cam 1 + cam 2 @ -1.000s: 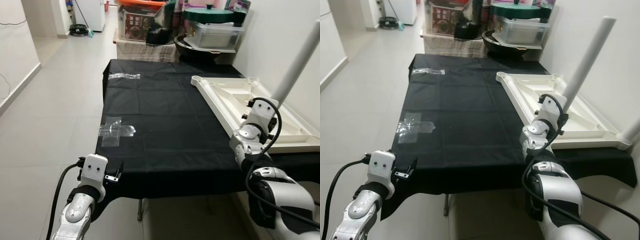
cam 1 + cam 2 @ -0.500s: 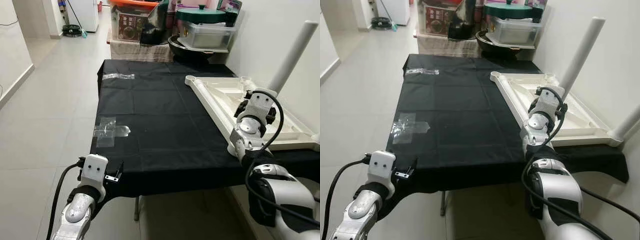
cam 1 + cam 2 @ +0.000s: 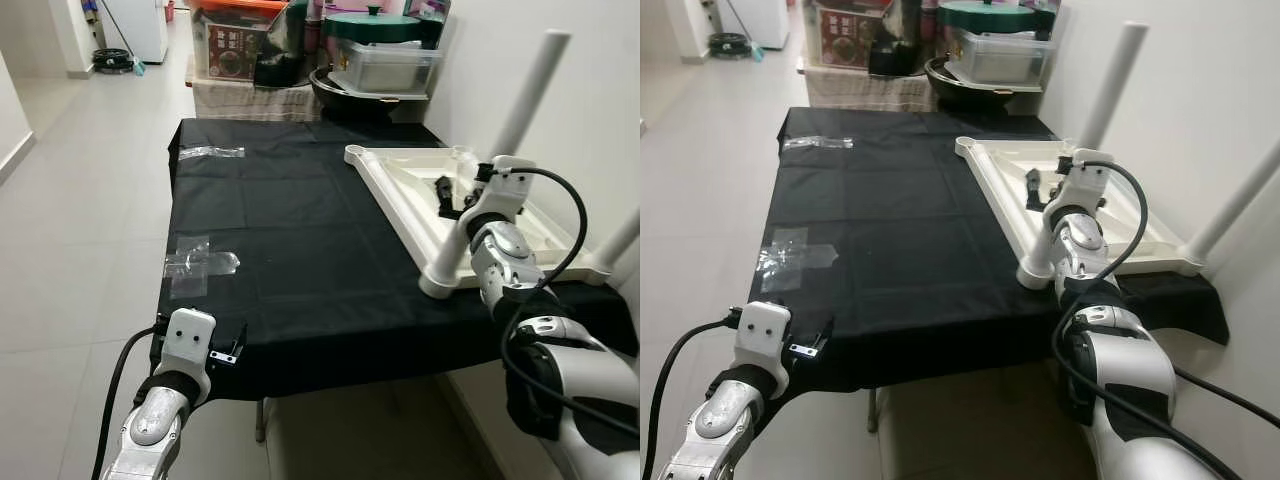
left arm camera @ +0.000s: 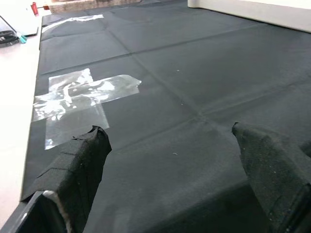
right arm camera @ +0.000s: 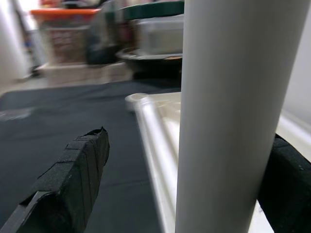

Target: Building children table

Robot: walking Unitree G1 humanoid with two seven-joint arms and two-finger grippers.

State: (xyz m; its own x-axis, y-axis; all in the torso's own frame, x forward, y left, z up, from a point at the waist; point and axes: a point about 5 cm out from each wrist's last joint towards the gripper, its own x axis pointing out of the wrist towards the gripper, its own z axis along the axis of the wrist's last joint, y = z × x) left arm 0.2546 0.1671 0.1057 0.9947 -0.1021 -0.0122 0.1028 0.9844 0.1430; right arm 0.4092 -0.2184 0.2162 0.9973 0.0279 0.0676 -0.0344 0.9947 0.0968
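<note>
A white children's tabletop (image 3: 400,190) lies upside down on the right side of a table draped in black cloth (image 3: 300,230). One long white leg (image 3: 527,95) stands at its near left corner, and a second leg (image 3: 618,240) rises at the near right corner. My right gripper (image 3: 446,197) is low on the near left leg (image 5: 228,97). It is open, with the leg between its fingers, close against one and apart from the other finger (image 5: 73,184). My left gripper (image 4: 170,160) hovers open and holding nothing over the cloth's near left edge.
Two patches of clear tape (image 3: 198,265) (image 3: 212,152) are stuck on the cloth's left half. Boxes, a dark pan and a green lid (image 3: 375,25) crowd the far end. A white wall (image 3: 590,100) runs close along the right, and tiled floor (image 3: 70,230) lies to the left.
The whole view has swung, so the tabletop now sits nearer the middle. My right wrist has turned, and its black fingers now show beside the leg. The left arm is unchanged.
</note>
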